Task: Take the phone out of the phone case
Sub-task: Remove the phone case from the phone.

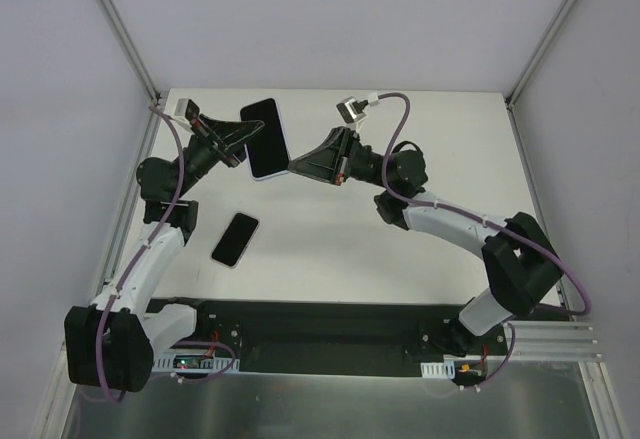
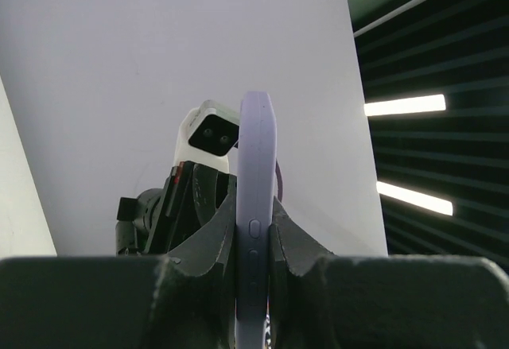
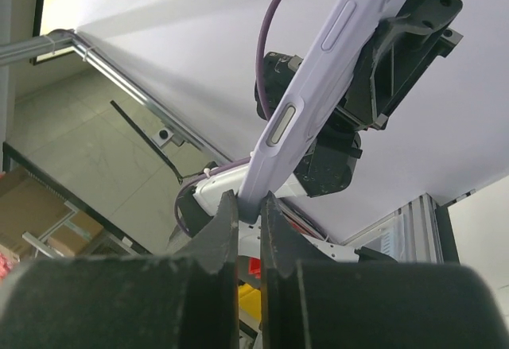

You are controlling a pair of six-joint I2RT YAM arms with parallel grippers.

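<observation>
The phone case point(image 1: 268, 144), lavender with a dark face turned up, is held in the air over the far part of the white bench point(image 1: 420, 279), pinched between both arms. The left hand point(image 1: 248, 137) is clamped on its left long edge by the side buttons, and the right hand point(image 1: 298, 166) is closed tight on its near right corner. A dark phone point(image 1: 235, 239) lies flat on the bench near the left arm, well apart from the case.
</observation>
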